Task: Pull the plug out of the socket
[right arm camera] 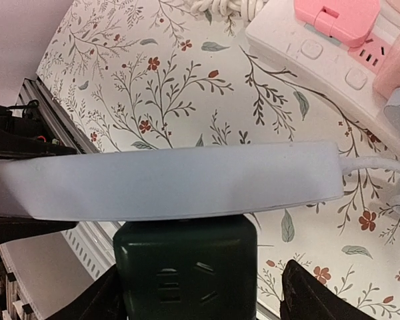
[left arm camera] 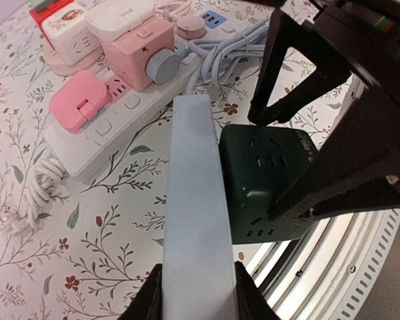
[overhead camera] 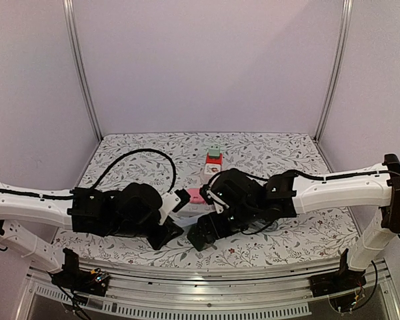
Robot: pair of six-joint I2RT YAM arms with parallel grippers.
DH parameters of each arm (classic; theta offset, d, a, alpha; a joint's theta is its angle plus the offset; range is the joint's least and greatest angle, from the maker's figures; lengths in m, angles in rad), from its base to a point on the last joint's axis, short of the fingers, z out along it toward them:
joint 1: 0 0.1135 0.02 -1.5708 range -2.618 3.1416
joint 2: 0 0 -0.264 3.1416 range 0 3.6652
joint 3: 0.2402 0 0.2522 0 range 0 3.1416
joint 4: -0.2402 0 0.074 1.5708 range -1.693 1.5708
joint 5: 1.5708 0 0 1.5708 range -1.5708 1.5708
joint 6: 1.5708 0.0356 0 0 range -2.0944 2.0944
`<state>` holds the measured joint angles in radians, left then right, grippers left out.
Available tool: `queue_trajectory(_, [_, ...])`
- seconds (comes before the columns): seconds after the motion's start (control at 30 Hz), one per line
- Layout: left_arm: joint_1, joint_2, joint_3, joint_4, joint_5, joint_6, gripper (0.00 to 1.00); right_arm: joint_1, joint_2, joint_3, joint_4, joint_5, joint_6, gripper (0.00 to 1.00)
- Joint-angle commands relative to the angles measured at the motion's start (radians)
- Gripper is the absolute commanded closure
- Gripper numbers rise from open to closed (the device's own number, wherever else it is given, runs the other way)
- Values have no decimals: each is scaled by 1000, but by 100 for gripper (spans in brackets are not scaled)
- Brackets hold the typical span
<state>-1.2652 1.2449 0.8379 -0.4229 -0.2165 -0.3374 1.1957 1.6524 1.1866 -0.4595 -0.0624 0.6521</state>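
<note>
L claw [left arm camera: 199, 297] at btm edge, fingers pressed to both sides of pale blue socket strip [left arm camera: 195, 200] running up mid-frame. On strip's side facing R claw [left arm camera: 267, 167] sits dark green cube plug [left arm camera: 250, 180]; R claw straddles it, jaws apart. Behind: white strip [left arm camera: 87, 153] w/ pink plug [left arm camera: 79, 100], pink cube [left arm camera: 137, 50]. Floral worktop [left arm camera: 120, 247].

Nothing here can be read for certain. In the top external view a small white box [left arm camera: 65, 25] near the middle of the table carries a printed label with a brownish picture and a red band above it, but the lettering is a blur. The dark green socket cube [left arm camera: 267, 173], pressed against the side of the pale blue power strip [left arm camera: 195, 200], bears a short line of fine print near its upper right edge, too small and faint to make out.
</note>
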Motion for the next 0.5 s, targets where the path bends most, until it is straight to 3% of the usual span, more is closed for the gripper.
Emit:
queue_trajectory(0.0, [-22, -51, -26, 32, 19, -40, 100, -11, -56, 18, 12, 83, 17, 17])
queue_trajectory(0.2, [-15, -111, -76, 59, -36, -121, 100, -18, -96, -11, 24, 128, 20, 6])
queue_trajectory(0.47, [80, -137, -100, 78, 17, -355, 100, -14, -219, -118, 158, 175, 28, 3])
